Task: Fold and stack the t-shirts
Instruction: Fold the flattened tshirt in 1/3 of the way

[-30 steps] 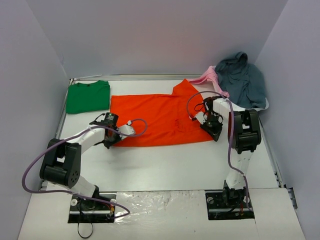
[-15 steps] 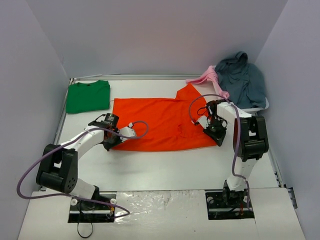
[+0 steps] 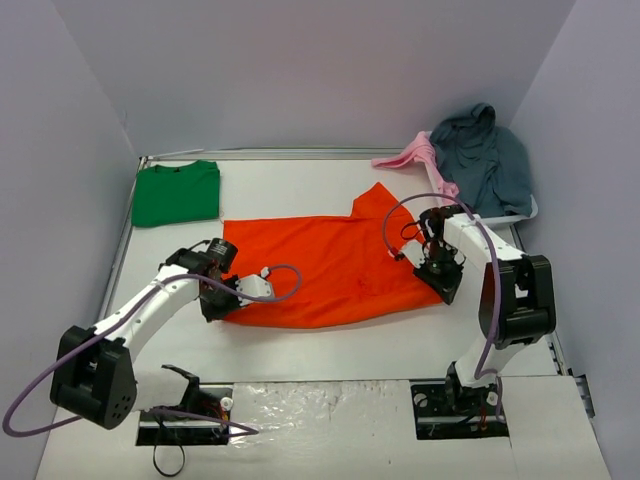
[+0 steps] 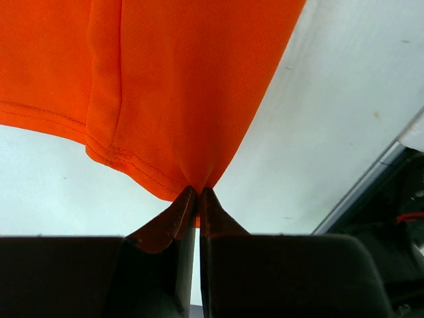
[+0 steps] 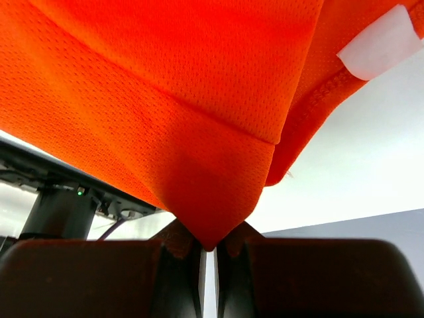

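I hold the orange t-shirt [image 3: 320,270] by its two near corners. My left gripper [image 3: 218,312] is pinched tight on the corner at the left, and my right gripper [image 3: 437,285] is pinched tight on the corner at the right. In each wrist view my fingers meet with only cloth between them, and the fabric draws up from the tips into a narrow peak.

The shirt lies spread sideways across the middle of the table [image 3: 340,345]. Its length runs between my two arms, and one short sleeve [image 3: 375,200] points toward the far side. It is a bright, even orange with no print that I can see. Close up, the cloth shows a fine mesh knit. Through my left wrist camera a doubled, stitched hem [image 4: 126,162] runs along the edge just beside my grip. Through my right wrist camera a fold crosses the cloth, and a small white tag [image 5: 381,41] sits near the upper right. The near edge sags a little between my grips, and soft wrinkles gather toward the right one.

The green t-shirt [image 3: 177,193] sits folded into a neat flat rectangle at the far left corner of the table, apart from the orange one. At the far right corner a grey-blue garment [image 3: 485,160] is heaped loosely, with a pink garment [image 3: 415,155] beside it.
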You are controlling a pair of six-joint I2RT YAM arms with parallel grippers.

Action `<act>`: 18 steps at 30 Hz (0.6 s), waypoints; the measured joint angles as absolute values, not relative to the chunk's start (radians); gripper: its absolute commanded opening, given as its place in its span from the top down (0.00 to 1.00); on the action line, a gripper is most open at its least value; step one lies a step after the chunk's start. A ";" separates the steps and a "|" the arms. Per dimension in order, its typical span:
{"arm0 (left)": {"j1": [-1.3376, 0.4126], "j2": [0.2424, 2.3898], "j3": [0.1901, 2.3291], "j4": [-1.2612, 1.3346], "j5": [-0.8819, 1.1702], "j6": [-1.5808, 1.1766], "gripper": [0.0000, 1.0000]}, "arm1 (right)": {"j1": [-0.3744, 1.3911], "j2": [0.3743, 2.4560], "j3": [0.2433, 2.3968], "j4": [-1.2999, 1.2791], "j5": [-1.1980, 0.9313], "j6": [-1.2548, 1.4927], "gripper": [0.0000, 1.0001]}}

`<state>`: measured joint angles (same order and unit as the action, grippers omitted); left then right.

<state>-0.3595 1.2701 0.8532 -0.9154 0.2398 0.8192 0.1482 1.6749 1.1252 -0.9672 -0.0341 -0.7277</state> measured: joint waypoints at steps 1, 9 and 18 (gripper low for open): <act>-0.368 1.255 0.853 -0.934 0.241 0.820 0.98 | 0.153 1.671 1.119 -0.974 -0.034 -0.728 1.00; -0.411 1.185 0.854 -1.036 0.246 0.822 0.98 | 0.179 1.613 1.085 -1.010 -0.039 -0.728 1.00; -0.411 1.166 0.853 -1.047 0.186 0.821 0.51 | 0.186 1.590 1.083 -1.067 -0.070 -0.760 0.39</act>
<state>-0.4114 1.1664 0.8532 -1.0466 0.1856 0.8211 0.1860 1.5898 1.0828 -1.0672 -0.0696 -0.7605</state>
